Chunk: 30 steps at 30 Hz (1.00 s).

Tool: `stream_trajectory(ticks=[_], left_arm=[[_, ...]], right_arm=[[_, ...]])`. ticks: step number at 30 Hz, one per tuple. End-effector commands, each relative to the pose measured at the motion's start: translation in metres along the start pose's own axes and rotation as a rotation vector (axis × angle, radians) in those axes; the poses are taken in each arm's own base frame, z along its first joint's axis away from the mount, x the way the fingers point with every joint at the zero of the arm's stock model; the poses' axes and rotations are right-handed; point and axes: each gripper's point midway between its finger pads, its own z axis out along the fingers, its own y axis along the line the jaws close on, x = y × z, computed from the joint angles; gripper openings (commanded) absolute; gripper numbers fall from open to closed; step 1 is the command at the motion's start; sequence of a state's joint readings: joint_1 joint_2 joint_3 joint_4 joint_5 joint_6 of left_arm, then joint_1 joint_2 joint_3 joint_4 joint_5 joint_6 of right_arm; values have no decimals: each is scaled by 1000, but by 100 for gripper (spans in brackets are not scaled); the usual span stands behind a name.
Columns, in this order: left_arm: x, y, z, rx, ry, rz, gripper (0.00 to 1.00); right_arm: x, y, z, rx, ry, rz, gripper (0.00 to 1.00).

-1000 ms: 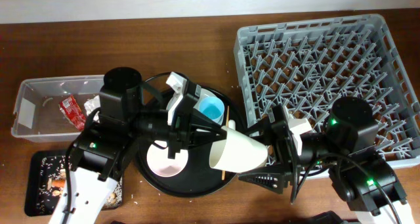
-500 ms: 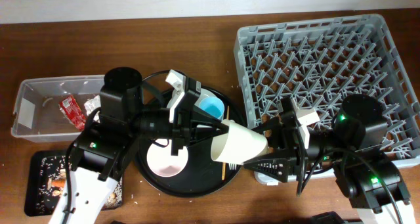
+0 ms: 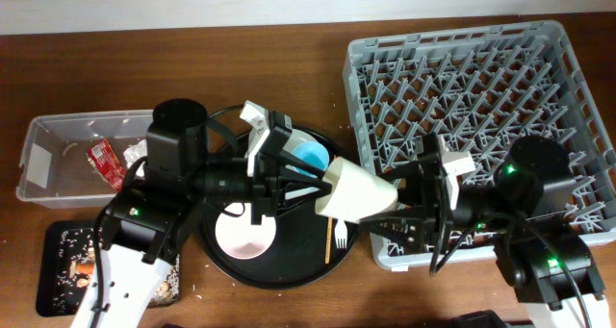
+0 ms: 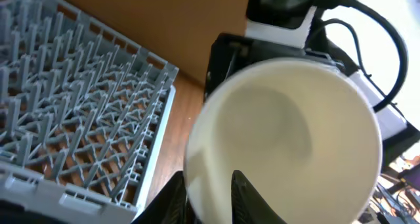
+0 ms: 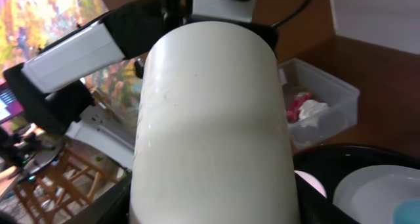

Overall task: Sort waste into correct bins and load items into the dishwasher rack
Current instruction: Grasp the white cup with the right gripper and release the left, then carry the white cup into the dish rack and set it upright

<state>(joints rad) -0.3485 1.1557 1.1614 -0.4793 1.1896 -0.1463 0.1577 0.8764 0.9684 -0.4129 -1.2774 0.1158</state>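
Table (image 3: 289, 68), rack (image 3: 452, 33), tub (image 3: 58, 179), round tray (image 3: 289, 265), perhaps crumbs (image 3: 197, 290)

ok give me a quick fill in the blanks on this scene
The small snack wrapper in the clear plastic rectangular tub is ____. The plastic fork on the large round black tray is ____. The right gripper grips the cream cup by its ____, not its rim.
Missing: red; white; base.

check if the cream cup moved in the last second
Yes. In the overhead view the cream cup has shifted up and right, away from the round black tray's near rim and closer to the dishwasher rack's left wall.
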Motion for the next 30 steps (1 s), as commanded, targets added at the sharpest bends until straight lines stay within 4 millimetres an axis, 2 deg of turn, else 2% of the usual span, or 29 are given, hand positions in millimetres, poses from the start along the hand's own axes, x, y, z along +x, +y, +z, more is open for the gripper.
stream_trajectory(ticks=[1, 5, 8, 15, 19, 21, 22, 25, 27, 29, 30], left_arm=[[1, 8, -1, -50, 2, -16, 22], [2, 9, -1, -50, 5, -22, 22], [7, 7, 1, -45, 19, -44, 10], [17, 4, 5, -35, 53, -60, 8], [15, 37, 1, -233, 37, -55, 10], [14, 54, -4, -334, 28, -53, 15], [13, 71, -11, -438, 21, -51, 15], [12, 94, -24, -591, 1, -82, 15], [14, 103, -30, -657, 1, -88, 15], [24, 113, -38, -730, 26, -118, 15], [30, 118, -44, -773, 44, -137, 15]], right_arm=[[-4, -10, -3, 55, -15, -13, 55], [-5, -13, -3, 72, -18, -16, 55], [-5, -13, -3, 72, -19, -19, 55], [-8, -13, -3, 74, -25, -34, 56], [-11, -31, -5, 179, -41, -9, 55], [-12, -39, -7, 230, -49, -9, 55], [-13, -46, -9, 268, -54, -8, 55], [-9, -63, -15, 374, -54, 22, 54], [3, -92, -28, 556, -38, 87, 54], [19, -121, -52, 779, -6, 150, 54], [23, -128, -60, 845, 7, 168, 54]])
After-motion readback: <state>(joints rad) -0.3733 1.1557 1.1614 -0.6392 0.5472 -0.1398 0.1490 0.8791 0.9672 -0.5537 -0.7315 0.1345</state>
